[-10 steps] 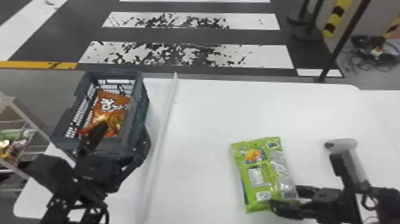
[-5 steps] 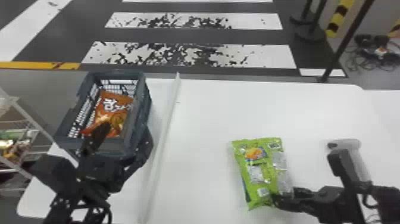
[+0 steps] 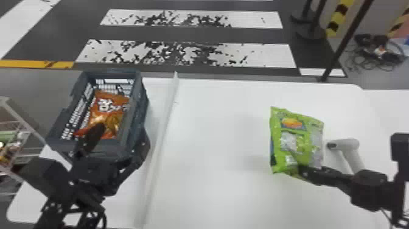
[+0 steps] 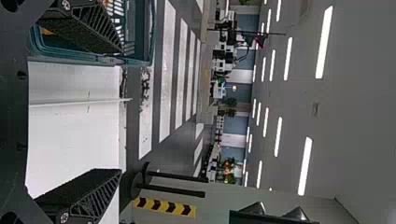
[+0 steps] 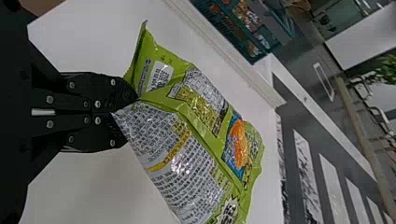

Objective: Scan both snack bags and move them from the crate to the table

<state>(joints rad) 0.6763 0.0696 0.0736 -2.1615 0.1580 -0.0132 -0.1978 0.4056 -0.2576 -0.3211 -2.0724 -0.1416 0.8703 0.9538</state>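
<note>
One heavily lettered green bag (image 5: 187, 114)

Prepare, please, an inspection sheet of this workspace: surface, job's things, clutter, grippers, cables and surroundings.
Surface: white table, long white strip across it.
Job's things: orange snack bag inside blue-grey plastic crate; green snack bag over table; light-grey handheld scanner nearby.
Clutter: mixed items on white wire rack.
Grippers: left gripper open, at crate; right gripper shut on green snack bag.
Cables: black tangle on floor.
Surroundings: striped dark floor, black post.
</note>
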